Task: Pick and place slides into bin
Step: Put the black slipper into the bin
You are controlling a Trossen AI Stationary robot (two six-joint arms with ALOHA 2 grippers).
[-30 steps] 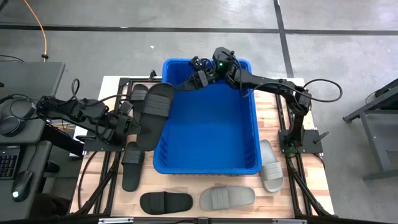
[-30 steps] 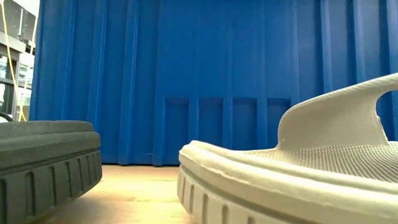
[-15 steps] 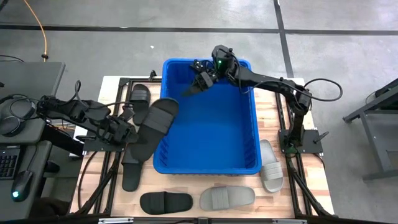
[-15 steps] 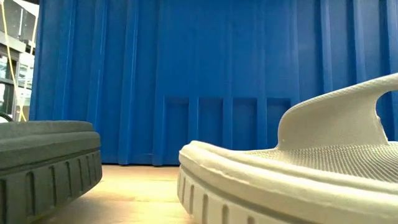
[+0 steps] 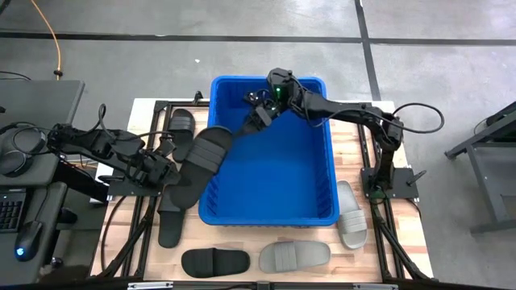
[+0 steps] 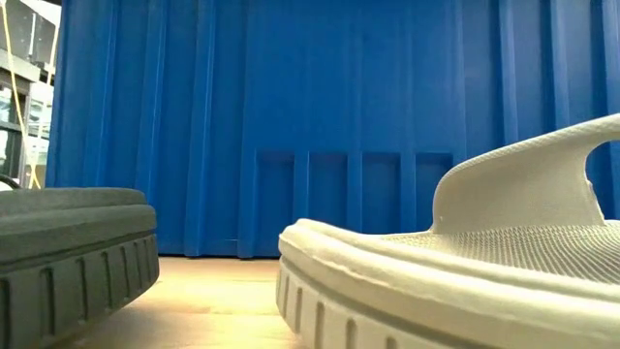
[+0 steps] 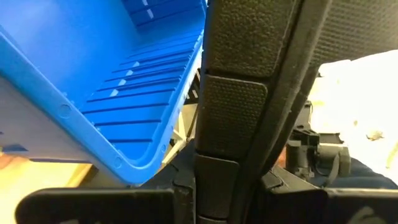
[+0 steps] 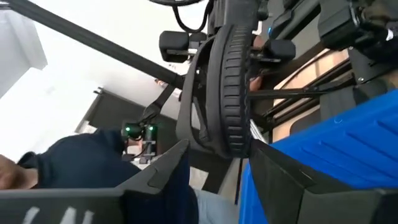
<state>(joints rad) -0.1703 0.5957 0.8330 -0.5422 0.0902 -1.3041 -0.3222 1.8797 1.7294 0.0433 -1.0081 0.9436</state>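
The blue bin [image 5: 270, 173] stands mid-table. My left gripper [image 5: 168, 171], left of the bin, is shut on a black slide [image 5: 201, 159] whose far end reaches over the bin's left rim [image 5: 211, 153]. My right gripper [image 5: 251, 122] is open above the bin's left part. Its fingers point at the held slide, which shows edge-on ahead of them in the right wrist view [image 8: 225, 87]. I see no touch. Other slides lie flat on the table around the bin. My left gripper pinches the black slide by its long side edge [image 5: 181, 176], toward the near end, coming level from the table's left. In the left wrist view the slide's textured face [image 7: 249, 68] shows between the fingers. The slide is lifted clear, strap up, slanting over the bin's left rim.
Black slides lie at the far left [image 5: 179, 125], left of the bin [image 5: 171, 216] and at the near edge [image 5: 214, 262]. A grey slide [image 5: 294, 256] lies beside that one, and a light grey slide [image 5: 351, 213] right of the bin. The low view shows the bin wall [image 6: 339, 116].
My left gripper has gone a little toward the table's near edge and turned the black slide, whose far end has swung right over the bin's rim. My right gripper has gone from the bin's far wall toward the near side, closer to the slide.
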